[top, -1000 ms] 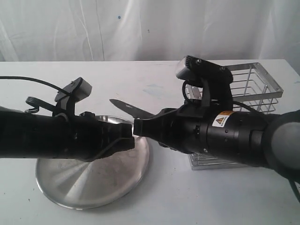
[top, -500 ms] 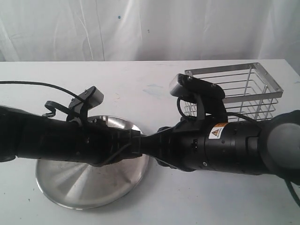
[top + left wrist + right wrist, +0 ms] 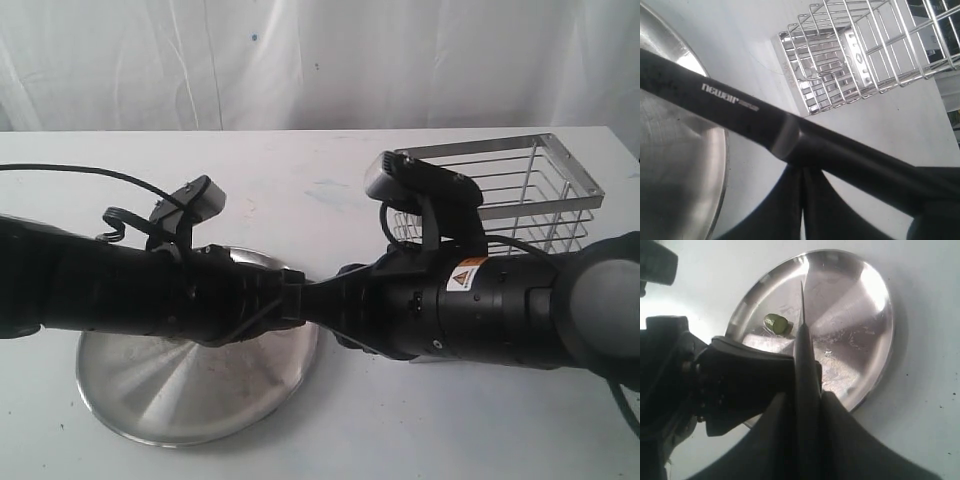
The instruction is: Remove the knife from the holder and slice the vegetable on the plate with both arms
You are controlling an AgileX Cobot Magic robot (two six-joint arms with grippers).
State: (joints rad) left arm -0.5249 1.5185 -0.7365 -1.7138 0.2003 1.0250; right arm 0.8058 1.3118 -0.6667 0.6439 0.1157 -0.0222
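My right gripper (image 3: 807, 396) is shut on the handle of the black knife (image 3: 803, 335). Its blade points out over the steel plate (image 3: 855, 305). The vegetable (image 3: 776, 323), a small green chunk, lies on the plate just beside the blade tip. My left gripper (image 3: 802, 169) is shut, with its fingertips right under the knife (image 3: 735, 105) where blade meets handle. Contact is unclear. In the exterior view both grippers meet over the right rim of the plate (image 3: 150, 405), and the arms hide the knife and the vegetable. The wire holder (image 3: 540, 185) stands behind the right arm.
The holder (image 3: 840, 65) stands on the white table a short way from the plate (image 3: 670, 165). A black cable (image 3: 115, 215) loops above the left arm. A white curtain closes off the back.
The left arm has reached right until its gripper meets the right gripper. The right wrist has turned and dropped, and the blade that showed above the plate is now hidden behind the arms.
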